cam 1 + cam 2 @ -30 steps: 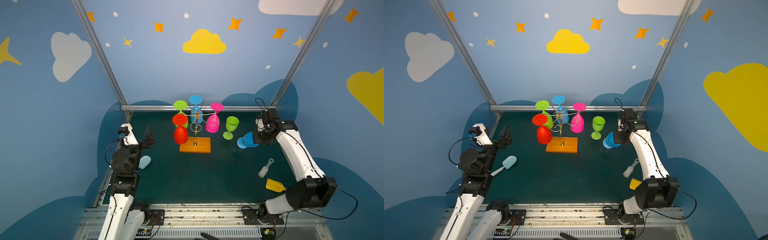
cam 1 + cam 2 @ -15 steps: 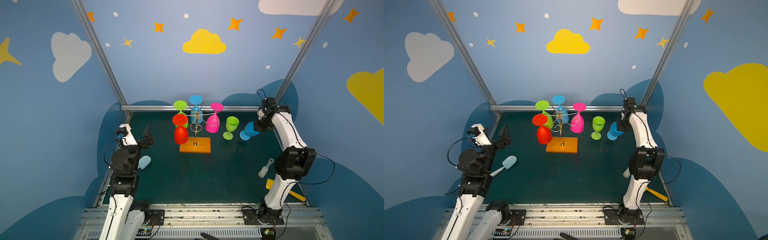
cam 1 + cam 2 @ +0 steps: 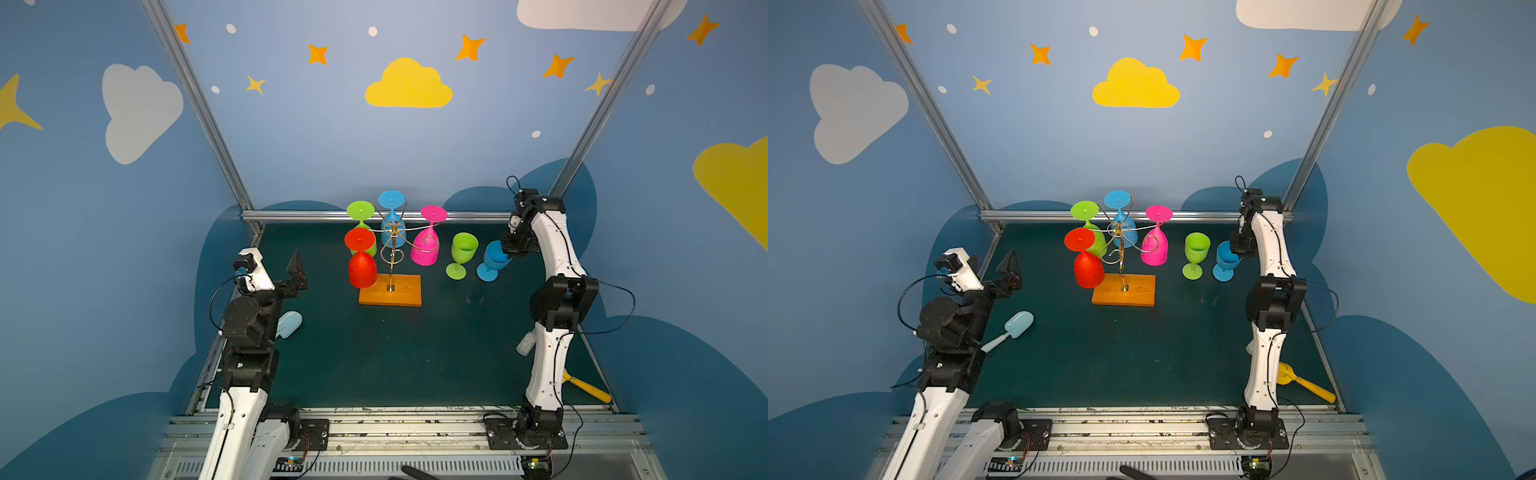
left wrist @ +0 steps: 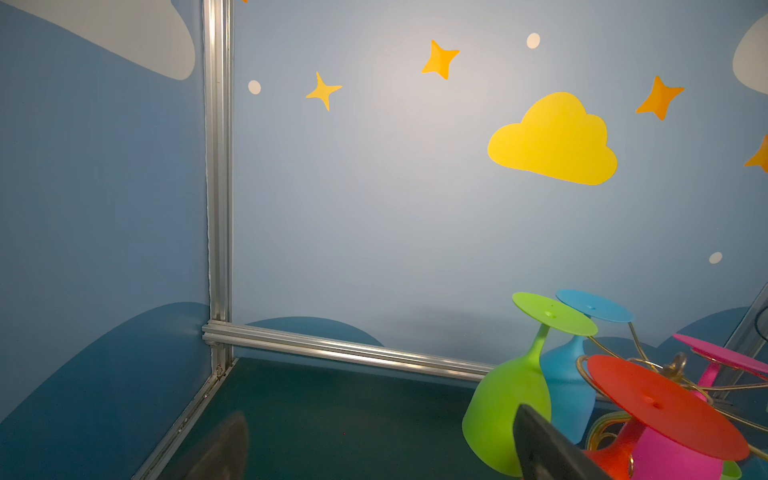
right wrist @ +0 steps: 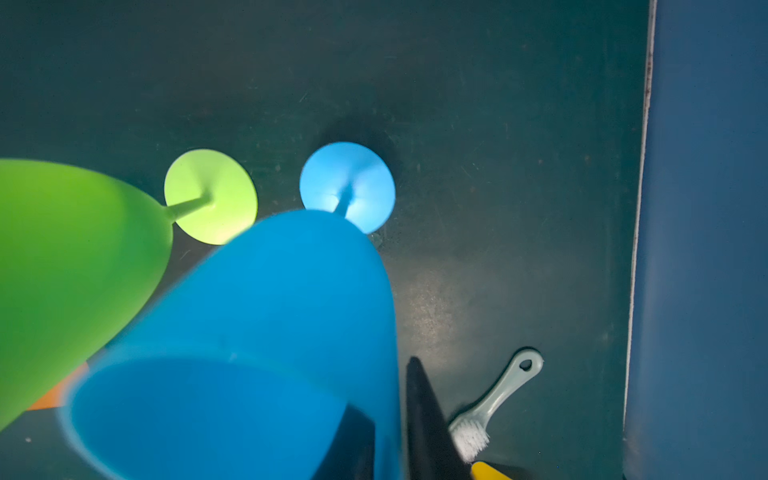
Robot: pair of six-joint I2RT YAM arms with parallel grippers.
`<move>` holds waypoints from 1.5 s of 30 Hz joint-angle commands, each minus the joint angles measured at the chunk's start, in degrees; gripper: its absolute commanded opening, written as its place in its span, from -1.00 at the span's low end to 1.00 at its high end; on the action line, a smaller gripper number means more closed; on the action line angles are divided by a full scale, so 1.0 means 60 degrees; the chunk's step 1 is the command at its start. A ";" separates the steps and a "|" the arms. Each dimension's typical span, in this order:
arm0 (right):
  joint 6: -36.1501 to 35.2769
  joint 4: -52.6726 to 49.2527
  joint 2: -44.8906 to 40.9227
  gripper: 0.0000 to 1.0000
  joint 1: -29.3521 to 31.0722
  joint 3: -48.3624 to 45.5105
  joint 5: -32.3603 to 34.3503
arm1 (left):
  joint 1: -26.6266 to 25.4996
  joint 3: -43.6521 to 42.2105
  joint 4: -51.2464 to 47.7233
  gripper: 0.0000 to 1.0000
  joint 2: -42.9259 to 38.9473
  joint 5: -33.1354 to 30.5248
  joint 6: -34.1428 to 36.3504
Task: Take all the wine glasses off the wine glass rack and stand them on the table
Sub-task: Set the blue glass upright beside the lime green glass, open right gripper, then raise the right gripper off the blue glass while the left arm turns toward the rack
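Observation:
The wine glass rack point(image 3: 392, 245), gold wire on an orange wooden base point(image 3: 390, 291), stands mid-table in both top views. Hanging upside down on it are a red point(image 3: 361, 266), a green point(image 3: 360, 212), a blue point(image 3: 392, 199) and a pink glass point(image 3: 426, 249). To its right a blue wine glass point(image 3: 492, 259) stands on its foot beside an upright green one point(image 3: 462, 253). My right gripper point(image 5: 386, 399) straddles the blue glass's rim, one finger inside and one outside, slightly apart. My left gripper point(image 4: 382, 457) hangs wide open and empty left of the rack.
A pale blue scoop point(image 3: 289, 324) lies by the left arm. A grey brush point(image 5: 494, 399) and a yellow tool point(image 3: 586, 388) lie near the right arm's base. The right wall point(image 5: 706, 249) and the back rail point(image 3: 324, 215) are close.
The right arm has swung back and reared up, setting the tilted blue glass upright beside the green one. Its jaws have eased apart. The left arm has stayed put.

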 commanded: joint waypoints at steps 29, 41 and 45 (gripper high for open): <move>0.1105 0.2736 -0.4504 0.04 -0.0646 -0.3322 -0.2664 | 0.0141 0.0055 -0.0361 0.95 -0.0006 -0.0171 -0.0285; 0.2116 1.0001 -1.0900 0.25 -0.0060 -1.1128 -0.4776 | 0.0515 0.1140 -0.2433 0.89 0.0368 0.1669 -0.1810; 0.2412 1.0917 -1.1817 0.32 0.0186 -1.2205 -0.5295 | 0.0993 0.1433 -0.2630 0.80 0.0716 0.3689 -0.3329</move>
